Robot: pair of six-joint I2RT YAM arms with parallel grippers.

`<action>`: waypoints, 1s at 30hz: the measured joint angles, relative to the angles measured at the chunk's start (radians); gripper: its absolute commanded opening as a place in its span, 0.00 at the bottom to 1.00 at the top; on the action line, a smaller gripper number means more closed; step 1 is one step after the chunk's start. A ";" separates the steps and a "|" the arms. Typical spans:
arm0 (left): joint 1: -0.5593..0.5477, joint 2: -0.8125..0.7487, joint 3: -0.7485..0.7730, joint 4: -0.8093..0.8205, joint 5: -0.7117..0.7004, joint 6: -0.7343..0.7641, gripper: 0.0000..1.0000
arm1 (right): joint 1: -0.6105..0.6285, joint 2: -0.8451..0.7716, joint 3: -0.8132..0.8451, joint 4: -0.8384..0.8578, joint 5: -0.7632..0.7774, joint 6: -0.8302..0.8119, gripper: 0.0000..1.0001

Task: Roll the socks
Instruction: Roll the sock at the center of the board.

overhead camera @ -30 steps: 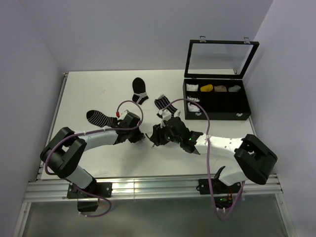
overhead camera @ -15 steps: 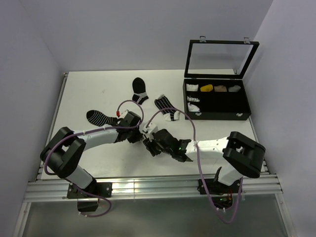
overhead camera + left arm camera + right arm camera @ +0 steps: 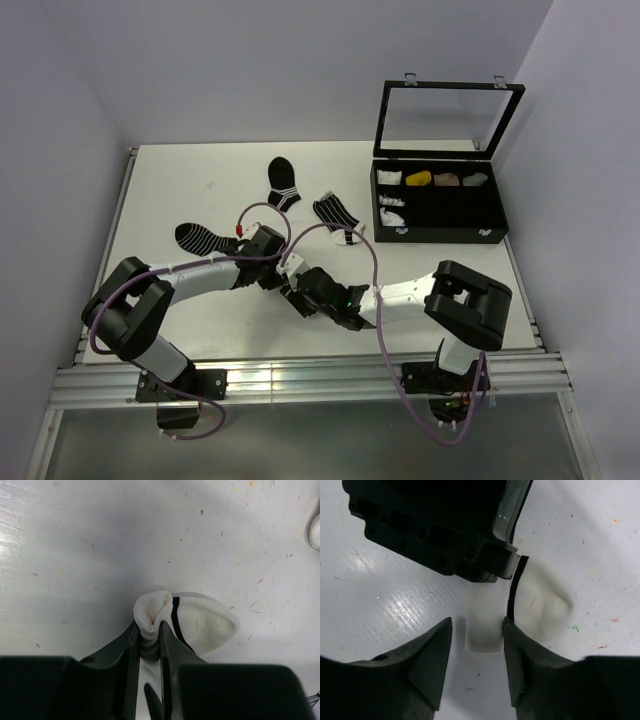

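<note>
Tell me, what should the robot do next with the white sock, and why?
Probably shut the jaws of the right gripper. The left gripper pinches a folded bunch of the white sock, while the right jaws stand open on either side of the sock's flat end without gripping it. Closing them would likely give both arms a hold for rolling.

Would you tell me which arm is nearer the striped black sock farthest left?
Left. The left arm runs beside the striped black sock; the right gripper sits farther right, at the white sock.
</note>
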State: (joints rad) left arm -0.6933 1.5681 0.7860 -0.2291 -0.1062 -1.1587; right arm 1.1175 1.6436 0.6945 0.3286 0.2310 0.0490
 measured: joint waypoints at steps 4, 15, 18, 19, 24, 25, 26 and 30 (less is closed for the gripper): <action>0.000 0.000 0.000 0.000 0.000 -0.001 0.06 | 0.005 0.026 0.009 0.001 0.017 -0.008 0.29; 0.000 -0.038 -0.027 -0.002 -0.012 -0.026 0.54 | -0.033 0.030 0.015 0.002 -0.069 0.048 0.00; 0.000 -0.090 -0.067 0.002 -0.024 -0.048 0.66 | -0.108 0.029 0.020 0.001 -0.198 0.108 0.00; 0.000 -0.112 -0.086 0.006 -0.028 -0.056 0.69 | -0.142 0.029 0.020 0.002 -0.246 0.132 0.00; 0.000 -0.225 -0.185 0.045 -0.056 -0.096 0.72 | -0.303 0.043 0.019 0.016 -0.479 0.252 0.00; 0.000 -0.249 -0.204 0.053 -0.060 -0.103 0.72 | -0.332 0.051 0.019 0.023 -0.529 0.278 0.00; 0.000 -0.280 -0.232 0.078 -0.065 -0.110 0.72 | -0.358 0.065 0.019 0.034 -0.581 0.305 0.00; 0.000 -0.348 -0.307 0.156 -0.074 -0.122 0.71 | -0.430 0.128 0.013 0.113 -0.760 0.418 0.00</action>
State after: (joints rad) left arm -0.6933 1.2198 0.4793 -0.0727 -0.1806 -1.2804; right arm 0.6872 1.7714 0.7071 0.4416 -0.5293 0.4671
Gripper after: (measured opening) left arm 0.713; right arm 0.042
